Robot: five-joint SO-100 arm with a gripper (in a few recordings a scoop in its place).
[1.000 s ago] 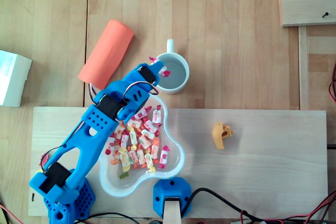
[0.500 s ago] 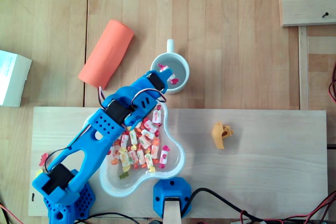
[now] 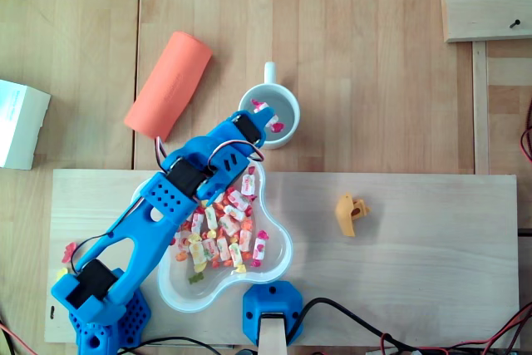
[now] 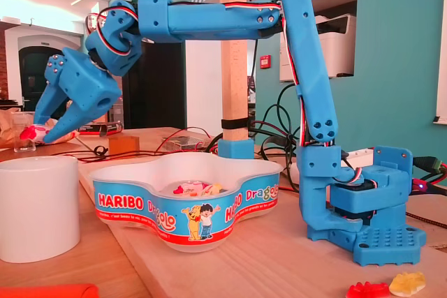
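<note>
Candy (image 4: 31, 132) in the pink wrapper is hanging at the far left of the fixed view, just above the white mug (image 4: 36, 207). The blue gripper (image 4: 44, 132) is pinching it between its fingertips. My take: I'd be lining it up over the middle of the opening, wrapper tails clear of the rim, and easing the grip gently so it isn't sticking to a finger. Further right, the Haribo bowl (image 4: 140, 209) is sitting beside the mug, holding more sweets (image 4: 195, 188).

Arm (image 4: 209, 20) stretched forward, pincer (image 4: 42, 129) tilted down, fingers closed.
</note>
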